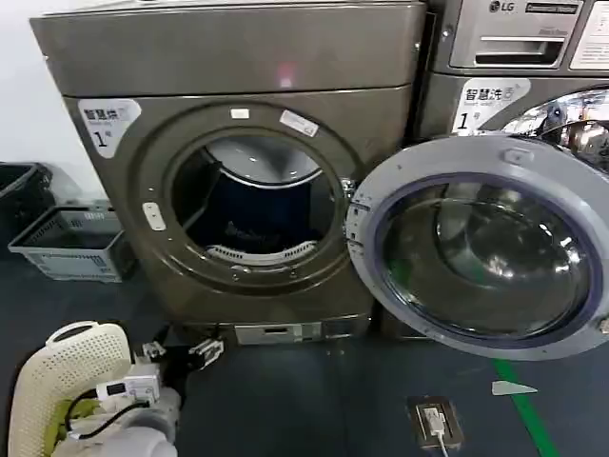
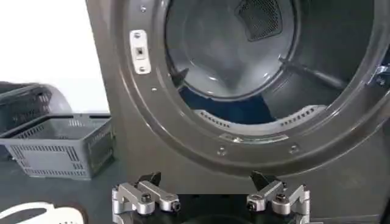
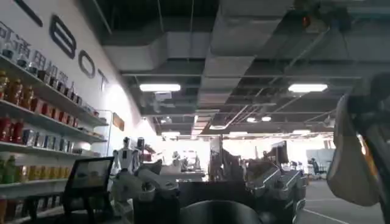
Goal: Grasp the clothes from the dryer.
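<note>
Looking through the left wrist cam, I get the bronze-grey front-loading dryer drum up close, with something dark blue low inside, maybe the clothes, can't tell. Head cam adds the round glass dryer door swung open at 3 o'clock, a grey slatted plastic basket at 9 and a white perforated hamper at 7. My left gripper sits low at 7 o'clock before the opening, fingers spread apart. Right gripper points up at a ceiling; can't tell its fingers.
</note>
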